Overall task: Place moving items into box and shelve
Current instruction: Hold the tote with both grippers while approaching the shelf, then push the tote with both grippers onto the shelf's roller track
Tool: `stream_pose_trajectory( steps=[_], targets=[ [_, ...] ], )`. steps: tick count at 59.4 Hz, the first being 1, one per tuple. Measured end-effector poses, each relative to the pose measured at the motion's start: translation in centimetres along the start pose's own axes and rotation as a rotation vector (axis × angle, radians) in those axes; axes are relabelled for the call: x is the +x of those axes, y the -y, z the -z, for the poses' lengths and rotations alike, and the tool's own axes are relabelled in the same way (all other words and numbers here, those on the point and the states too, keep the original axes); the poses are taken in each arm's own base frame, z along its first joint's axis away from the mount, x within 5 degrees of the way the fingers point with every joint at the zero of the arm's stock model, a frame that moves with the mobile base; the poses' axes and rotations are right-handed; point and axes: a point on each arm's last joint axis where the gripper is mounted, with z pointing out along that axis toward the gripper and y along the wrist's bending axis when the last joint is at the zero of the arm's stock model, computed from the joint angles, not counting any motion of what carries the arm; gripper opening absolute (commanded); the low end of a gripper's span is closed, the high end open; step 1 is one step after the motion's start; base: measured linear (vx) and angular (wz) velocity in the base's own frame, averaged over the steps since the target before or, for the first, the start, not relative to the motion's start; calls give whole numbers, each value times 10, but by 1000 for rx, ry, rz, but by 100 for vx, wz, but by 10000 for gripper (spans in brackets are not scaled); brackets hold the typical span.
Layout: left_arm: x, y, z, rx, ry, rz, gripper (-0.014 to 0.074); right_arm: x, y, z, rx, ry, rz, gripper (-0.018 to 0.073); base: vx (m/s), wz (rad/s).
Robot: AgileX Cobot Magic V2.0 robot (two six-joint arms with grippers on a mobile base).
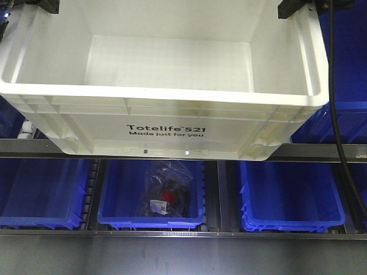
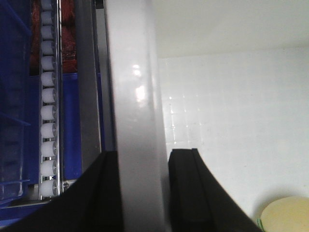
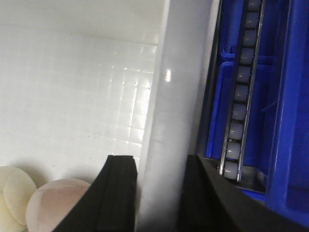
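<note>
The white box (image 1: 166, 134), printed "Totelife 521", hangs in front of the shelve (image 1: 321, 152), level with its upper rail. My left gripper (image 1: 43, 6) is shut on the box's left rim (image 2: 133, 96), one black finger (image 2: 190, 193) inside the wall and the other outside. On the opposite side, my right gripper (image 1: 298, 8) is shut on the right rim (image 3: 176, 96) in the same way. On the box floor lie the moving items: a pinkish-beige one (image 3: 58, 205) beside a cream one (image 3: 14, 193). A cream item (image 2: 285, 215) also shows in the left wrist view. The front view shows none of them.
Blue bins (image 1: 40, 192) (image 1: 292, 195) fill the lower tier, and the middle bin (image 1: 114, 215) holds a bagged object (image 1: 166, 192). More blue bins stand behind the box. White roller tracks (image 2: 48, 111) (image 3: 239, 96) run beside each rim. A black cable (image 1: 335, 114) hangs at the right.
</note>
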Motion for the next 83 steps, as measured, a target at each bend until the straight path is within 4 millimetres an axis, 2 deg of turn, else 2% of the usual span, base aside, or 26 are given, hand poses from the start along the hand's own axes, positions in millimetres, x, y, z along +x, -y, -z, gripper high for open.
stream_pose_trajectory(
  steps=[41, 54, 61, 69, 83],
  targets=[
    [-2, 0, 0, 1, 17, -1, 2, 0, 0, 0, 0, 0, 0, -5, 0, 0],
    [-2, 0, -1, -4, 24, -5, 2, -1, 1, -13, 4, -27, -1, -3, 0, 0],
    [-1, -1, -8, -16, 45, -17, 2, -3, 2, -29, 5, -56, 9, -1, 0, 0],
    [6, -3, -27, -43, 48, -41, 2, -6, 4, -52, 2, -65, 23, -2, 0, 0],
    [17, -2, -54, -45, 94, -12, 2, -12, 7, -58, 20, -13, 44, -2, 0, 0]
  ],
)
